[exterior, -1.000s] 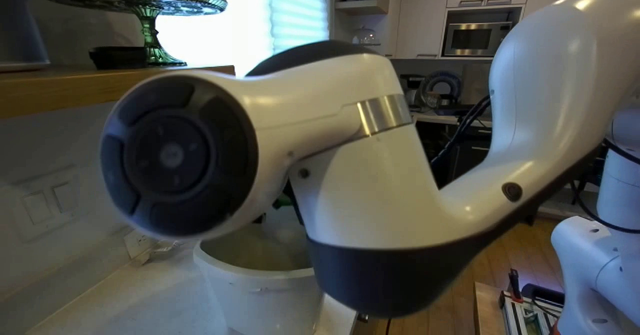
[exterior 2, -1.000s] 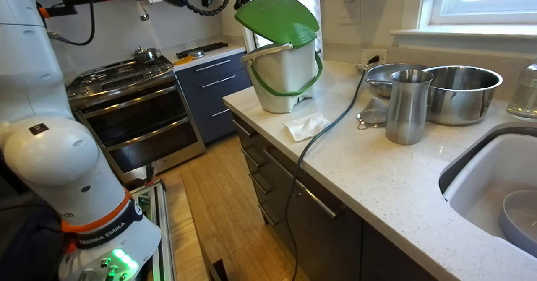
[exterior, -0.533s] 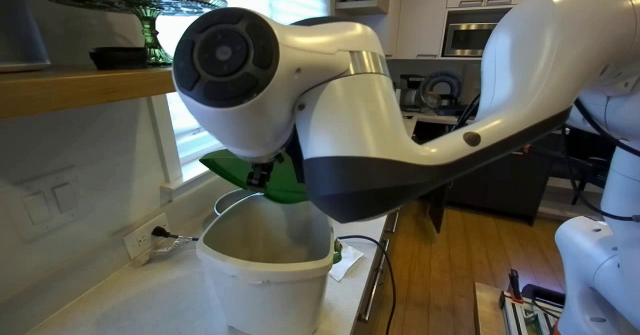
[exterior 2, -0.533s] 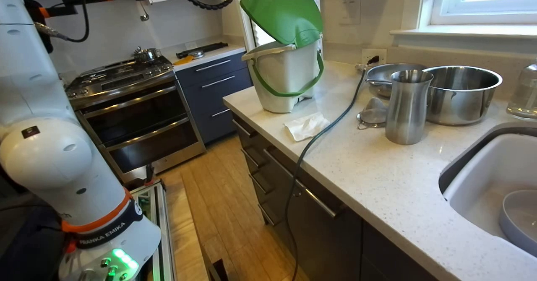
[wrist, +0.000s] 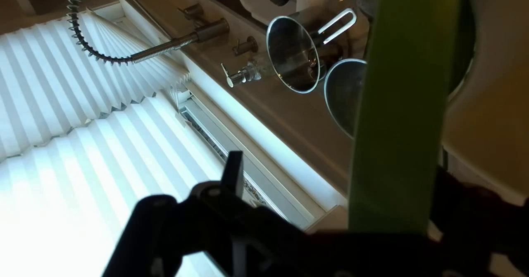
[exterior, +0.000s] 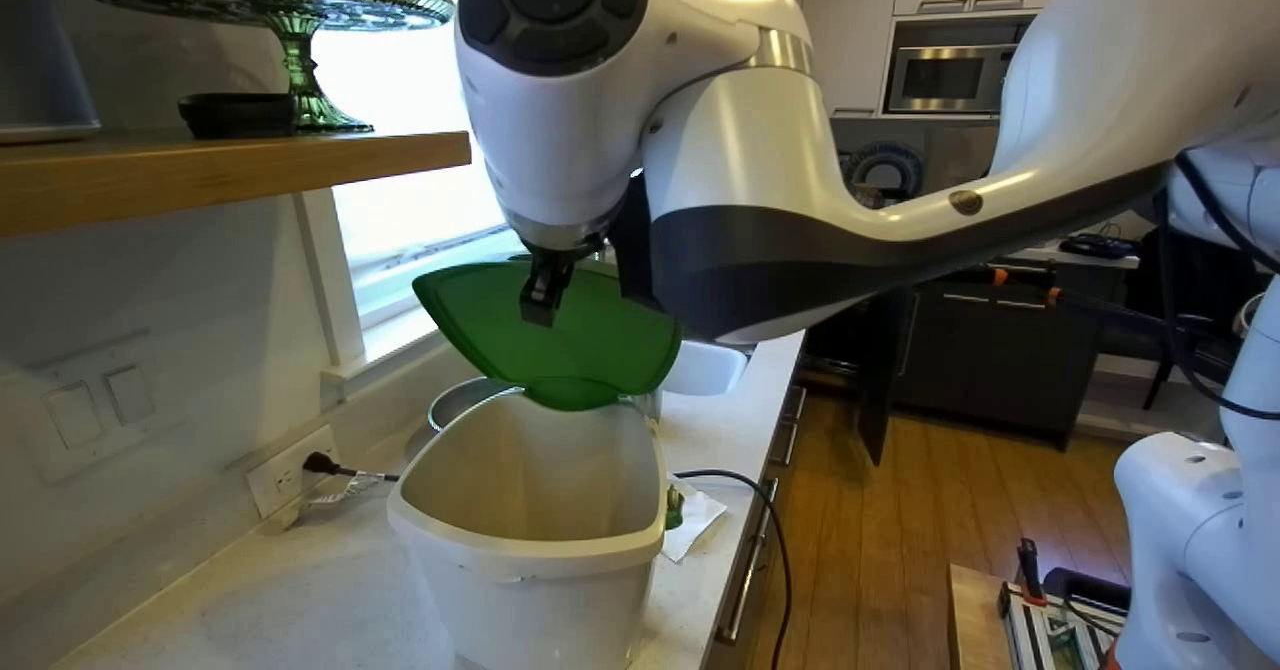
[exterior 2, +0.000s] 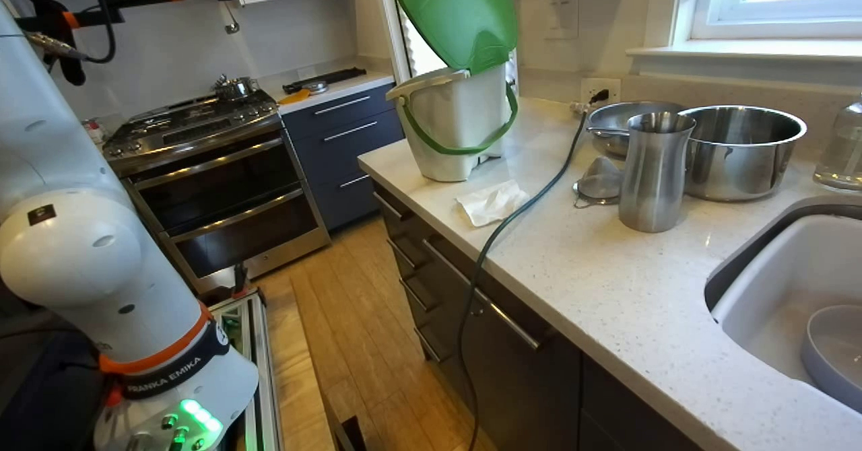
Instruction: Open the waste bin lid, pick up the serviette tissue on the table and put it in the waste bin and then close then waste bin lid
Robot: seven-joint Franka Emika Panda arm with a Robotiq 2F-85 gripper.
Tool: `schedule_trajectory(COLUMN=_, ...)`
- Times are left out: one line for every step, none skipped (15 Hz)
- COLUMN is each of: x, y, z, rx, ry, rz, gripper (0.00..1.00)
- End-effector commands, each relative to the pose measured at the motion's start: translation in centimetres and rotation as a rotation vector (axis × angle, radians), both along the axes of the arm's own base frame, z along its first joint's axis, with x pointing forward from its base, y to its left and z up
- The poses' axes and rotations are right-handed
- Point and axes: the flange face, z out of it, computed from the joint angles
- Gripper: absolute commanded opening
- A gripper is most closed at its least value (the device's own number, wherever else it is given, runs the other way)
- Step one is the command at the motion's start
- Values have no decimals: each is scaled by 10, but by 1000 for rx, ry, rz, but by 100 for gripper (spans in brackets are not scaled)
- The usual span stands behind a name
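The cream-white waste bin stands near the end of the pale counter, its mouth uncovered. Its green waste bin lid is tilted steeply up on the hinge side. My gripper is open at the raised lid. In an exterior view a dark finger shows in front of the lid's inner face. The wrist view has the lid as a green band between the spread jaws, close to the right one, whose tip it hides. A crumpled white serviette tissue lies beside the bin near the counter's edge.
A dark cord runs across the counter past the tissue. Steel bowls, a steel jug and a small strainer stand farther along, before the sink. A wooden shelf juts from the wall above the bin.
The lid has swung up from a lower tilt to a steep one. The arm and gripper have risen, away from the bin's mouth. Bin and tissue have stayed in place.
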Motion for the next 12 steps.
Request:
schedule_trajectory(x=-17, y=-20, z=7, rx=35, ry=-17, rz=-19, gripper=100)
schedule_trajectory(x=-19, y=-25, z=8, rx=41, ry=-23, rz=-25, gripper=100)
schedule_trajectory(x=-22, y=-29, z=11, rx=43, ry=-28, rz=-31, gripper=100)
schedule_trajectory(x=-24, y=-33, z=13, rx=46, ry=-33, rz=-37, gripper=100)
schedule_trajectory(x=-28, y=-39, z=15, rx=50, ry=-40, rz=-44, gripper=100)
schedule_trajectory(x=-31, y=-46, z=16, rx=59, ry=-46, rz=-52, gripper=100)
schedule_trajectory(x=-34, y=-51, z=17, rx=66, ry=-56, rz=-60, gripper=100)
schedule_trajectory(x=-39, y=-58, z=19, rx=73, ry=-65, rz=-71, gripper=100)
schedule_trajectory(x=-41, y=-63, z=18, rx=83, ry=-78, rz=-78, gripper=100)
schedule_trajectory(x=-43, y=-67, z=19, rx=90, ry=-85, rz=-76, gripper=100)
schedule_trajectory(x=-45, y=-70, z=21, rx=94, ry=-92, rz=-77, gripper=100)
schedule_trajectory(x=-47, y=-76, z=19, rx=100, ry=-101, rz=-78, gripper=100)
